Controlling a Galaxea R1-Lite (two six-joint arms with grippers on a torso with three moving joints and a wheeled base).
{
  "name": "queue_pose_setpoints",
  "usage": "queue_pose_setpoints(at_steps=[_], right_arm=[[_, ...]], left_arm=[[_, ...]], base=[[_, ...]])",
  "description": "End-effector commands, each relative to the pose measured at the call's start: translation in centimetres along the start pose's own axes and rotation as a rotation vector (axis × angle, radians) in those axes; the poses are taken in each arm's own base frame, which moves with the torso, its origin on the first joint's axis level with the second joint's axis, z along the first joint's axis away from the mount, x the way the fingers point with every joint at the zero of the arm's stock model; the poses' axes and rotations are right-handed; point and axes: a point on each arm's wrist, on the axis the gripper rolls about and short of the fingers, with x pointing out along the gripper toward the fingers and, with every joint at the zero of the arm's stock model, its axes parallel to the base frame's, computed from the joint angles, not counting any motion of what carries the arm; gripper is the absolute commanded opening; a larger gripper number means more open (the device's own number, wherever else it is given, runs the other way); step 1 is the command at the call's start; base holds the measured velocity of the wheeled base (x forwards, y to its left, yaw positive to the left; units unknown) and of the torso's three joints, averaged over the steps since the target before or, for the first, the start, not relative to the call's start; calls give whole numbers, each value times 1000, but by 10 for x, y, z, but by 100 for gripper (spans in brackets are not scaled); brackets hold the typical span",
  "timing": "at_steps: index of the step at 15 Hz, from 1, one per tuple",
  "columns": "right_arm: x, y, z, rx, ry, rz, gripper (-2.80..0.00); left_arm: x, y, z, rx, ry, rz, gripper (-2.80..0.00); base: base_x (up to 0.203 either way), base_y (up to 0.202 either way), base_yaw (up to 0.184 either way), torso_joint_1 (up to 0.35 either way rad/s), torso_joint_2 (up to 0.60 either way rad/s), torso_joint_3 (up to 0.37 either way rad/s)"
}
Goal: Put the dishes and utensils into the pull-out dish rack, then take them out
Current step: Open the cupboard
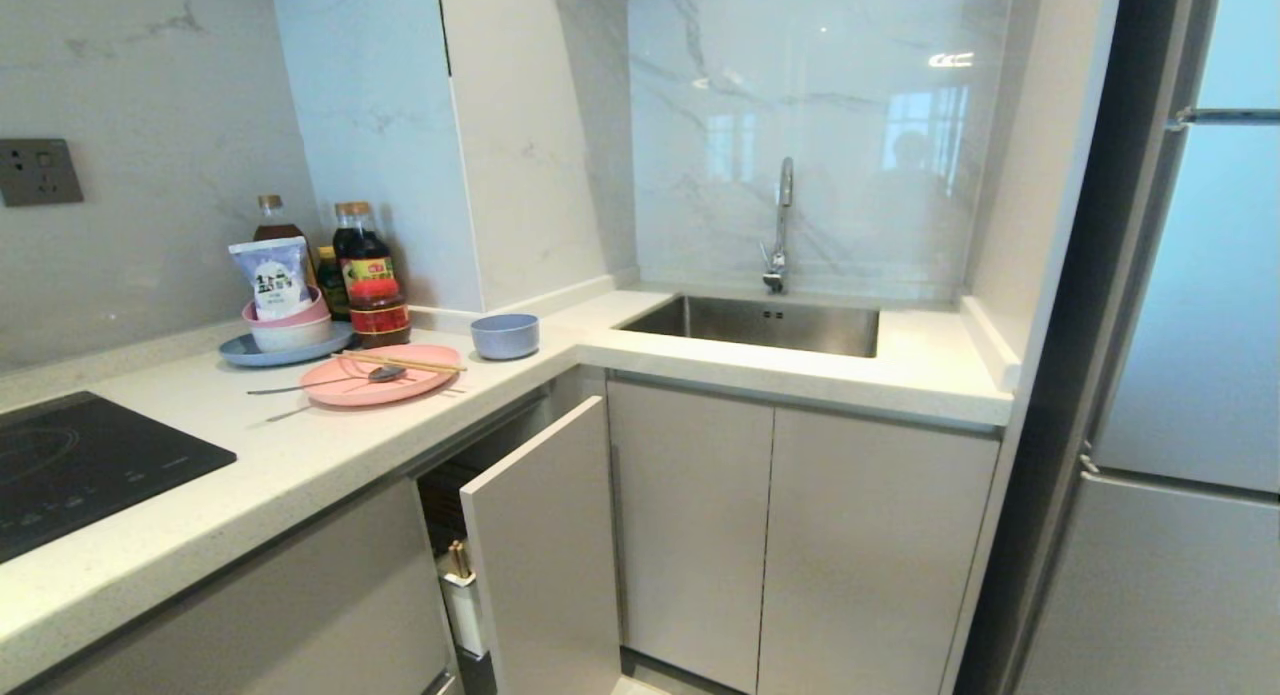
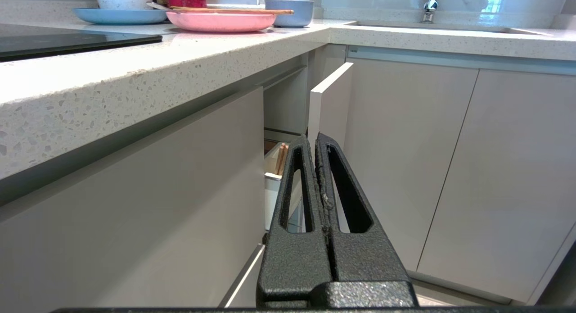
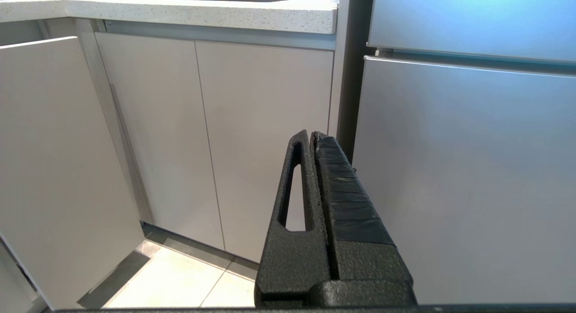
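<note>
The speckled white stone table (image 1: 250, 475) carries everything waiting to be loaded. Below it, the pull-out dish rack's narrow pale-grey cabinet front (image 1: 545, 545) stands partly drawn out, its white plastic utensil box (image 1: 463, 610) showing in the gap with some sticks already in it. The flat round matte pink plate (image 1: 380, 383) bears the light wooden chopsticks (image 1: 395, 361) and a slim metal spoon (image 1: 330, 380), probably staged together; the small pale blue-grey bowl (image 1: 504, 335) sits just beside. Both end effectors, left (image 2: 316, 142) and right (image 3: 311, 139), hang closed and empty before the cabinets.

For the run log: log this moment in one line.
rack: pulled out | plate, bowl: on counter | both end effectors: shut, empty
</note>
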Motion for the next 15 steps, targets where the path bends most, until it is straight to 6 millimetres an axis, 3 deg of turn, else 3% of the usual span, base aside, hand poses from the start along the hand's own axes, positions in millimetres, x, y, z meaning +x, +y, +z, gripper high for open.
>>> queue_pose_setpoints(at_steps=[1, 15], right_arm=[[0, 0, 0, -1, 0, 0, -280], [0, 0, 0, -1, 0, 0, -280]], left_arm=[[0, 0, 0, 0, -2, 0, -280], [0, 0, 0, -1, -1, 0, -280]], base=[[0, 0, 0, 0, 0, 0], [0, 0, 0, 0, 0, 0]])
